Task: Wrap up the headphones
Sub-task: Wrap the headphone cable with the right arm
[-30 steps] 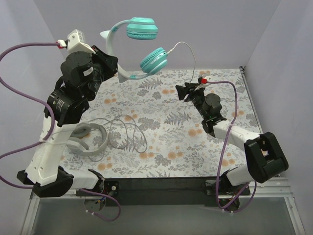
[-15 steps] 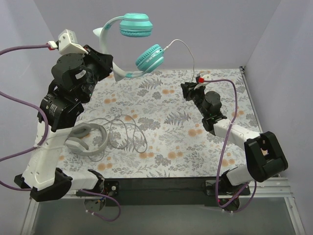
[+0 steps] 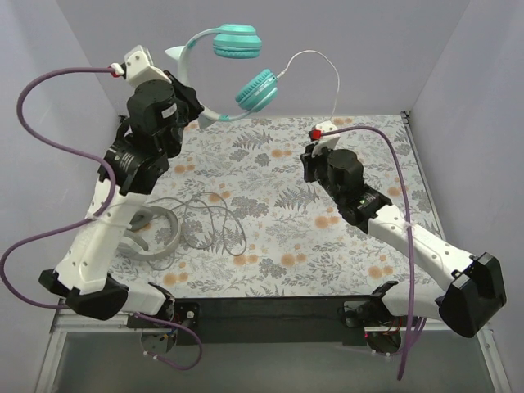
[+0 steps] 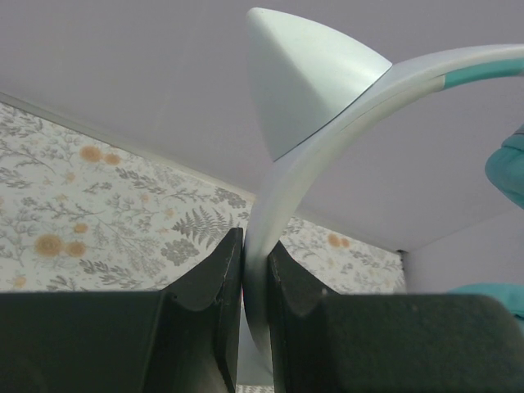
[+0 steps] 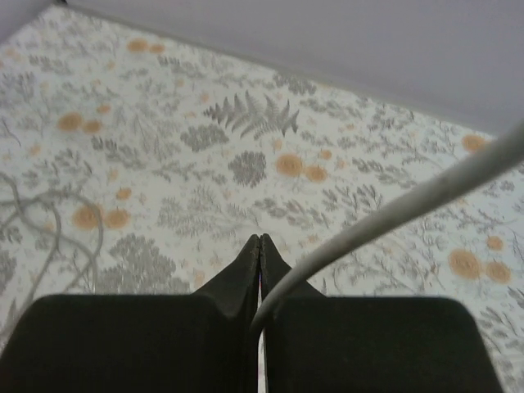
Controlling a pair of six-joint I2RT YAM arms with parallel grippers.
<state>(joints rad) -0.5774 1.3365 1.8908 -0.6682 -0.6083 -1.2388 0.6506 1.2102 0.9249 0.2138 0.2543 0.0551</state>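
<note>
The teal headphones (image 3: 237,41) hang in the air at the back left, one ear cup above the other. My left gripper (image 3: 199,117) is shut on their pale headband (image 4: 327,123), which runs up between the jaws (image 4: 255,254). Their thin white cable (image 3: 326,61) arcs right from the lower cup and down into my right gripper (image 3: 307,161). That gripper (image 5: 259,246) is shut on the cable (image 5: 409,205), which slips out between the jaws. The white-grey headphones (image 3: 151,235) lie on the table at the left, their grey cable (image 3: 214,221) in loose loops beside them.
The table carries a floral mat (image 3: 278,246). Grey walls close in at the back and both sides. Thick purple robot cables (image 3: 37,90) loop off both arms. The grey cable's loops (image 5: 49,221) show at the left of the right wrist view.
My right gripper has shut on the white cable and moved slightly toward the front. My left arm has kept the teal headphones in about the same place.
</note>
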